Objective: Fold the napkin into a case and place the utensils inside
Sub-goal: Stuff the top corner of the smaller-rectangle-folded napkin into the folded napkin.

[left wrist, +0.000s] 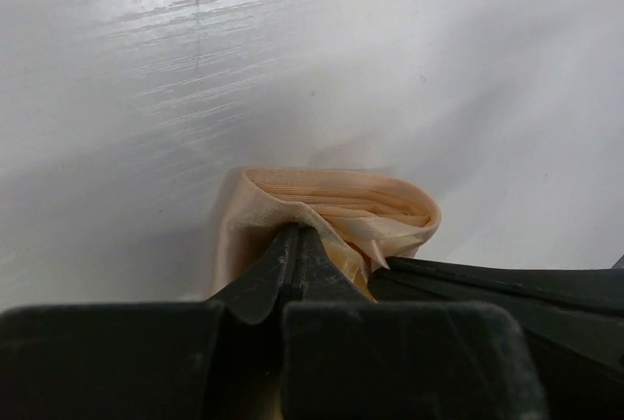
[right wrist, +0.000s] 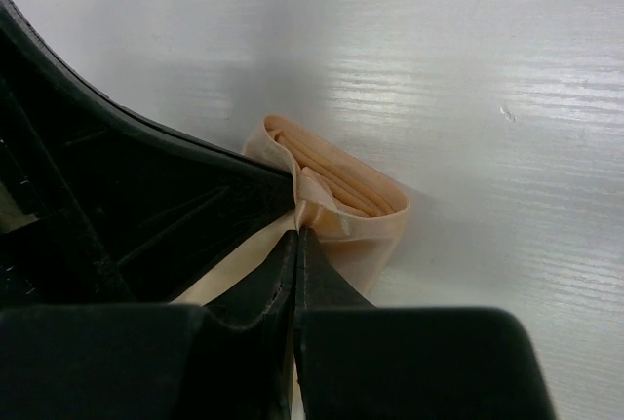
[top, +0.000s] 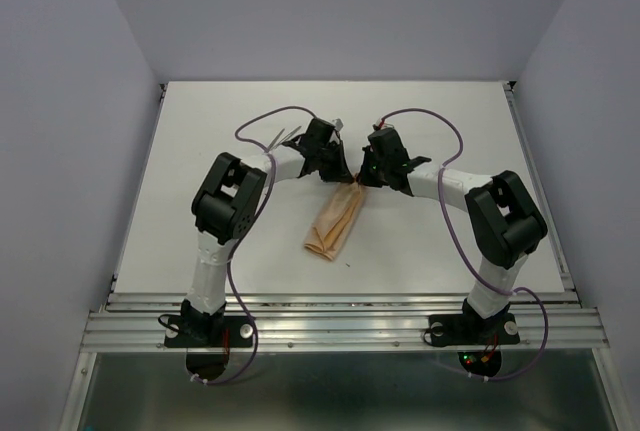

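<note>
Left hand (left wrist: 294,235): shut; its tips pinch a fold of the napkin (left wrist: 336,196) at the cloth's far end.
Right hand (right wrist: 295,238): shut; its tips pinch that end of the napkin from the opposite side.
Hand spacing: the two hands meet tip to tip over the gripped end, the fingers of one just beside the fingers of the other.
Napkin form: folded into a narrow oblong of several layers. At the gripped end the layers bunch into a rounded loop with stacked edges showing.
Napkin position: mid-bench (top: 450,251), between the two arms. The long axis runs from the hands toward the near edge, with the near end slanted slightly left.
Napkin contact: the near end lies flat on the bench. Whether the gripped end is lifted clear cannot be told.
Utensils (top: 285,135): thin silver pieces on the bench beyond the left arm, apart from the napkin. They are too small to tell their types.
</note>
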